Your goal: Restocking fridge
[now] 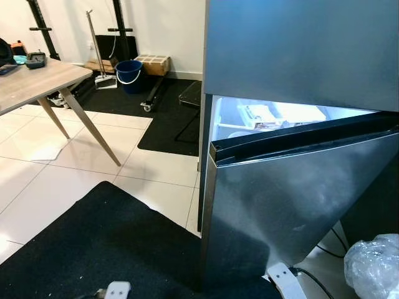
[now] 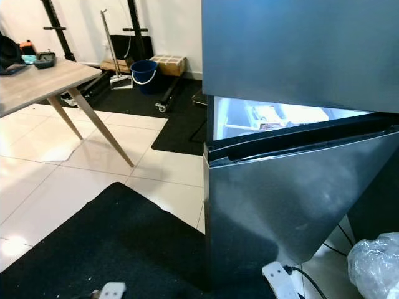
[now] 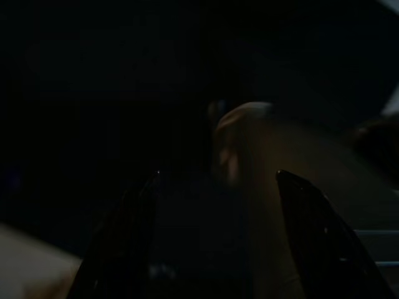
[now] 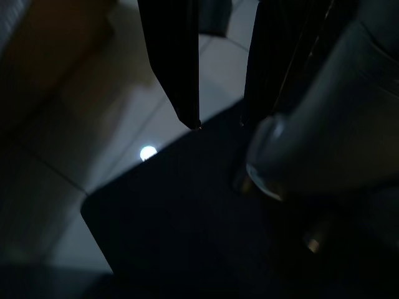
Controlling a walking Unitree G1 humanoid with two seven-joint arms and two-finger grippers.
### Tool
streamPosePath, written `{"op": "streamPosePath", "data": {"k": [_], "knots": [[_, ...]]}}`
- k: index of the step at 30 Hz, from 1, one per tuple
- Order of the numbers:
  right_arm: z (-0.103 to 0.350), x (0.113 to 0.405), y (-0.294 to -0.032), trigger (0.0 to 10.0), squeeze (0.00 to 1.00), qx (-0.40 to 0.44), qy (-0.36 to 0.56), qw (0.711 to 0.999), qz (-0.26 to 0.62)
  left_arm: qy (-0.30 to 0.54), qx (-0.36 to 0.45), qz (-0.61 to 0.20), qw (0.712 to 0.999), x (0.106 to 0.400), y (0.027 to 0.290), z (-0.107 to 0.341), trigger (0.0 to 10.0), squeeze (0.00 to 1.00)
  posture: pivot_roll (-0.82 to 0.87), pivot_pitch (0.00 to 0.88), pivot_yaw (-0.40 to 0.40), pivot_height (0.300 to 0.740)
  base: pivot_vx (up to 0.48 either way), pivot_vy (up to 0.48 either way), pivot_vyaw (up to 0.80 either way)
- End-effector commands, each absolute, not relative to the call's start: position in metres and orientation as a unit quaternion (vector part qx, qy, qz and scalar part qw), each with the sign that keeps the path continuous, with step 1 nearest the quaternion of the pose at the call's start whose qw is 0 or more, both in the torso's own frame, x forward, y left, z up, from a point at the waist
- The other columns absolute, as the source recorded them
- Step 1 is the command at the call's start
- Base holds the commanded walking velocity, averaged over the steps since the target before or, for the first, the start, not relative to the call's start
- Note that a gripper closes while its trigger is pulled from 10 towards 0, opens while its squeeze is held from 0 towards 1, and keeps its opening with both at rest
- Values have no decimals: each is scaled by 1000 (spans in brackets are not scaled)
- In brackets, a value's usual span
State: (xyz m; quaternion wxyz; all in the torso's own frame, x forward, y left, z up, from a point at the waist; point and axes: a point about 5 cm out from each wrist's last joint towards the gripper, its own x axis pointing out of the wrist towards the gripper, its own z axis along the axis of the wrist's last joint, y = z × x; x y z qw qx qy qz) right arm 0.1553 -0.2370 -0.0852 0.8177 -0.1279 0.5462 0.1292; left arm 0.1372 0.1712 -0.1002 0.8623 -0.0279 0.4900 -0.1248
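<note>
A: Fridge point(image 1: 299, 187) position? 
B: Ahead, lower door ajar, interior lit; well apart from both pincers.

A: Pincer states? 
B: Left pincer point(image 3: 215, 187) parted, right pincer point(image 4: 221, 121) parted, nothing gripped.

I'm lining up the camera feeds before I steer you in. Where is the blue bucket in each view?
Left eye view: blue bucket far back, upper left, on the dark mat by the wall.
Right eye view: same bucket, upper left, slightly further right.
Left wrist view: too dark to make it out.
Right wrist view: floor tile and mat, no bucket.
Shared landmark: the wooden table left of it in both eye views.
</note>
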Motion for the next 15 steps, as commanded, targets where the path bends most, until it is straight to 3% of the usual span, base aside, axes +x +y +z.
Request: {"op": "streamPosePath", "data": {"k": [1,7,15], "knots": [[-89,145,-240,10000,0,-138,563,807,117,454,-5,-169,875,156,163,-92,10000,0,-54,0,0,740,0,0,0],[-96,128,-239,10000,0,-150,585,789,112,376,6,-246,893,196,147,-70,10000,0,-55,0,3,740,0,0,0],[-101,119,-233,10000,0,-161,598,776,120,278,2,-388,879,233,117,-36,10000,0,-61,0,5,740,0,0,0]]}}
